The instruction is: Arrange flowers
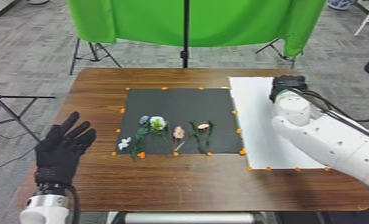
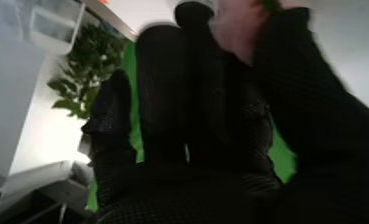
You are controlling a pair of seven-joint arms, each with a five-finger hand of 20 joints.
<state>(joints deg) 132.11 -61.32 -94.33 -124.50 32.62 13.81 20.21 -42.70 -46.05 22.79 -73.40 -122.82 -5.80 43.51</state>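
Left hand (image 1: 60, 152) waits near left over table (image 1: 163, 187), fingers straight and spread, holding 0 items. Right hand (image 1: 288, 85), far right over white sheet (image 1: 256, 110), pinches what looks like a pink bloom (image 2: 236, 27) between thumb and fingers.

Step in hand, my call: placing or picking up 1 flower at the white sheet's far end; can't tell which. If placing, next move = lower bloom, set stem flat, loosen pinch without dragging petals. Rest of task likely = bring the other flowers across, 1 at a time.

Surface, near to far: orange tabs (image 1: 142, 155) edge both sheets. Black mat (image 1: 180, 102), left of white sheet, carries the flowers on its near half: small white flower (image 1: 124, 144) at left, then full white flower (image 1: 158, 123), pink flower (image 1: 179, 132), peach flower (image 1: 203, 126) farther right, green stems among them. Thin stems could snag neighbors.

Room: grey carpet (image 1: 38, 82) around table; beyond far edge, black stand (image 1: 185, 54) with green cloth (image 1: 243, 25).
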